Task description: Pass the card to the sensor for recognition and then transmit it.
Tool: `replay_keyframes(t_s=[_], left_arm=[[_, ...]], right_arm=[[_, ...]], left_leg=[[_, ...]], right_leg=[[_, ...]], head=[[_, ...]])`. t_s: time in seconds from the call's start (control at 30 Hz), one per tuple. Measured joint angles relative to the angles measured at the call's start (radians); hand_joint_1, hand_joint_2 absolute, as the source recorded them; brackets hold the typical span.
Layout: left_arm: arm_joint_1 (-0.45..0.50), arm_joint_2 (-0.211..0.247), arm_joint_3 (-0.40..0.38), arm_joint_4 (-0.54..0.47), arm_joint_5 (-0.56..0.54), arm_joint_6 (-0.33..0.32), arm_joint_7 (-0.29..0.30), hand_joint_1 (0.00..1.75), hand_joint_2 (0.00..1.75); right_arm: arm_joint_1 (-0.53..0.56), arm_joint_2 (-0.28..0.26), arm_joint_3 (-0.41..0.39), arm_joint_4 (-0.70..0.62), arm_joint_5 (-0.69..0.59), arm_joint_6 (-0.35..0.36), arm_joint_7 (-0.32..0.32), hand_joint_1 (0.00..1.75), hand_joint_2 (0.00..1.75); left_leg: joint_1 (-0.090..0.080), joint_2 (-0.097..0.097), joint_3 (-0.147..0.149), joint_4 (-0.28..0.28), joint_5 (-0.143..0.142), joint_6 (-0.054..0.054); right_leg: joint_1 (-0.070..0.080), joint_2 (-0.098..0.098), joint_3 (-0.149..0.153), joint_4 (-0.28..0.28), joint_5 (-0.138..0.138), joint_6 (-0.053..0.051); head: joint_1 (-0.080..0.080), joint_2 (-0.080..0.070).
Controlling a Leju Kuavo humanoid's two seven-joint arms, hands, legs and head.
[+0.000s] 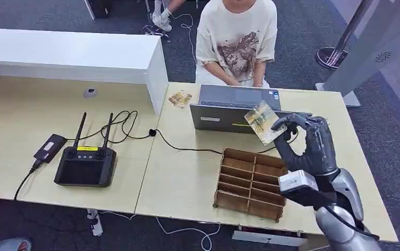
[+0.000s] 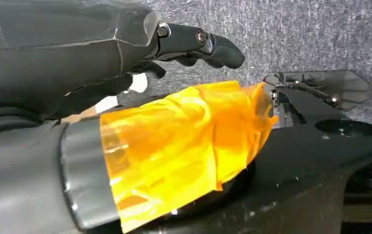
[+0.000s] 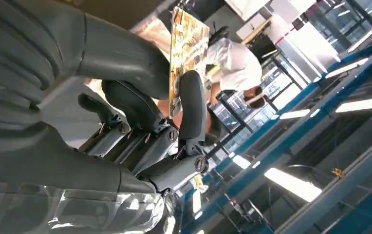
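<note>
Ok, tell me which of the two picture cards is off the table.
The card pinched in the right robot hand, raised before the laptop. The other card lies flat by the white counter.

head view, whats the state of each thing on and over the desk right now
card: held upright off the desk, pinched by the right hand
laptop: lid open, facing the person
wooden divider tray: flat on the desk, slots empty
black controller: flat on the desk, antennas raised, screen dark
second card: lying flat beside the laptop
left hand: holds nothing, fingers extended
</note>
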Motion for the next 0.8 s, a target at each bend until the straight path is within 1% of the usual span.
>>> replay_keyframes(t_s=[0.2, 0.3, 0.4, 0.8], left_arm=[[-0.002, 0.007, -0.008, 0.000, -0.011, -0.002, 0.005, 0.00, 0.00], [-0.002, 0.007, -0.009, 0.000, -0.012, -0.002, 0.010, 0.00, 0.00], [-0.002, 0.008, -0.009, 0.000, -0.012, -0.002, 0.010, 0.00, 0.00], [-0.002, 0.011, -0.009, 0.000, -0.012, -0.002, 0.010, 0.00, 0.00]], right_arm=[[-0.160, 0.013, 0.019, 0.083, -0.022, 0.061, 0.074, 1.75, 1.75], [-0.205, 0.020, 0.026, 0.113, -0.025, 0.069, 0.081, 1.75, 1.75], [-0.226, 0.024, 0.035, 0.132, -0.025, 0.070, 0.083, 1.75, 1.75], [-0.244, 0.031, 0.056, 0.169, -0.024, 0.070, 0.082, 1.75, 1.75]], left_leg=[[0.000, -0.001, 0.000, 0.000, 0.001, -0.001], [0.000, -0.001, 0.000, 0.000, 0.001, -0.001], [0.000, -0.001, 0.000, 0.000, 0.001, -0.001], [0.000, -0.001, 0.000, 0.000, 0.001, -0.001]], right_leg=[[0.000, 0.000, 0.000, 0.000, 0.000, 0.000], [0.000, -0.001, 0.000, 0.000, 0.000, 0.000], [0.000, -0.001, 0.000, 0.000, 0.000, 0.000], [0.000, -0.001, 0.000, 0.000, 0.000, 0.000]], head=[[0.000, 0.000], [0.000, 0.000], [0.000, 0.000], [0.000, 0.000]])
